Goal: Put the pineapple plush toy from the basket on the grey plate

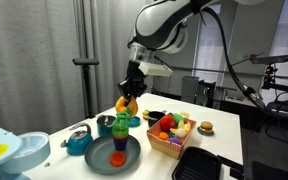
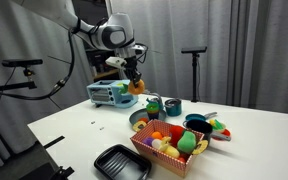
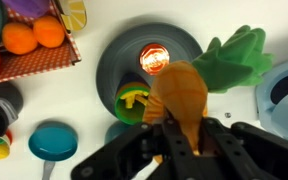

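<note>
My gripper (image 1: 131, 88) is shut on the pineapple plush toy (image 1: 126, 103) and holds it in the air above the grey plate (image 1: 104, 160). In the wrist view the orange toy (image 3: 180, 92) fills the jaws (image 3: 174, 140), with its green tuft (image 3: 239, 55) pointing away past the plate's rim (image 3: 114, 55). A small orange-red item (image 3: 154, 60) lies on the plate. The checkered basket (image 1: 170, 146) with several plush fruits stands beside the plate. In an exterior view the toy (image 2: 136, 87) hangs above and behind the basket (image 2: 174, 162).
A green cup (image 1: 121, 125) stands on the plate, under the toy. A teal bowl (image 1: 79, 141) is near it. A black tray (image 1: 199, 165) lies at the table's front. A toy oven (image 2: 106, 94) stands at the back. A tripod (image 2: 195, 70) stands behind the table.
</note>
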`<state>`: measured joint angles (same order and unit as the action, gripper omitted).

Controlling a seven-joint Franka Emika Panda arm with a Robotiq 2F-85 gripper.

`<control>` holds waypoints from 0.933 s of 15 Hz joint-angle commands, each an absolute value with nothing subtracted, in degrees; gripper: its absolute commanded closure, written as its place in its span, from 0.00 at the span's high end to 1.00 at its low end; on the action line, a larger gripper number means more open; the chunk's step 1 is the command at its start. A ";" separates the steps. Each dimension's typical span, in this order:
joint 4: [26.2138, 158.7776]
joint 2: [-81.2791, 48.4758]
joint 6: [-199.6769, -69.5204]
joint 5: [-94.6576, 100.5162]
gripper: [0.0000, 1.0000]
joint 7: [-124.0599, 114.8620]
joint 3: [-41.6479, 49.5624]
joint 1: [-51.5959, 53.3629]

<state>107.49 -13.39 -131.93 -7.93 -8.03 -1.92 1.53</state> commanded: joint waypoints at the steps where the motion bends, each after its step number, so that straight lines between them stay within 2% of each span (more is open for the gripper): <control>1: 99.03 -19.80 -129.50 -5.32 0.04 -7.69 -1.57 2.26; 8: 93.08 -25.49 -129.50 -3.05 0.04 -8.04 -1.79 3.33; 14: 90.73 -26.47 -121.73 -5.76 0.04 1.78 -3.95 1.70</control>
<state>94.10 -25.03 -126.79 -4.95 -3.18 -2.70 2.60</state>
